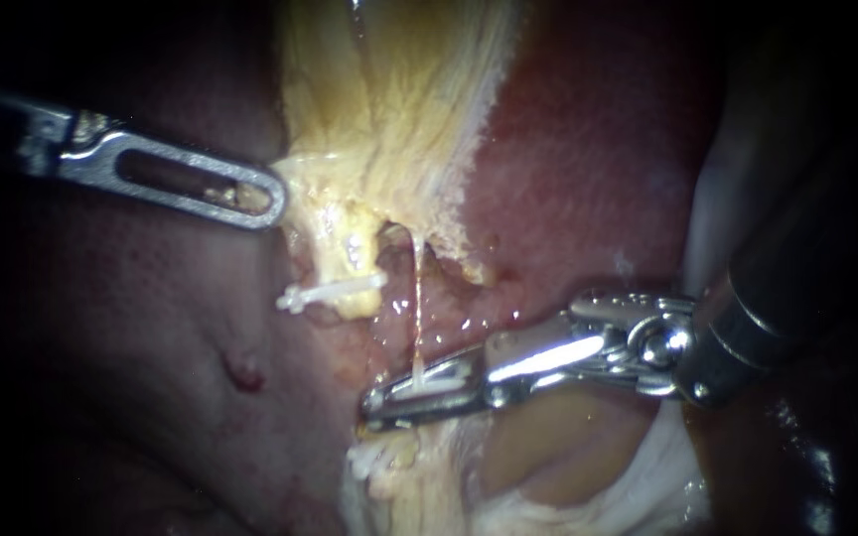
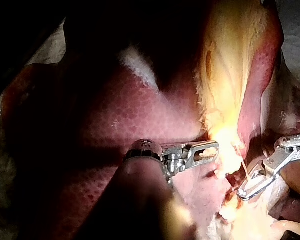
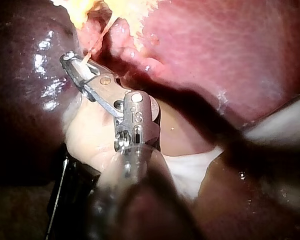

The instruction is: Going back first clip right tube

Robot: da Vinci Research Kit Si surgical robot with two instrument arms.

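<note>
**A:** Biggest things first. What lies where?

**B:** The liver (image 1: pixel 588 149) fills the background, red and wet. A sheet of yellow tissue (image 1: pixel 389 99) hangs down over its middle. The left instrument (image 1: pixel 272 199) has its jaws pressed together on that sheet's edge, with a scrap of it showing through the slot.

**A:** And the right instrument (image 1: pixel 379 402)?

**B:** It sits low in the field, jaws nearly together and pinching a white clip (image 1: pixel 429 379). The right tube (image 1: pixel 416 308), a thin pale strand, runs down from the yellow tissue straight into those jaws. Just beside it, a thicker yellow stump (image 1: pixel 350 253) carries a second clip (image 1: pixel 335 291) across it.

**A:** So how should it back off?

**B:** My judgement: let the jaws part fully first and check that the clip sits on the tube rather than riding in the jaws. Then draw out along the shaft's own line. Any sideways drag could tear so thin a strand. The left instrument should hold its pull steady meanwhile.
</note>
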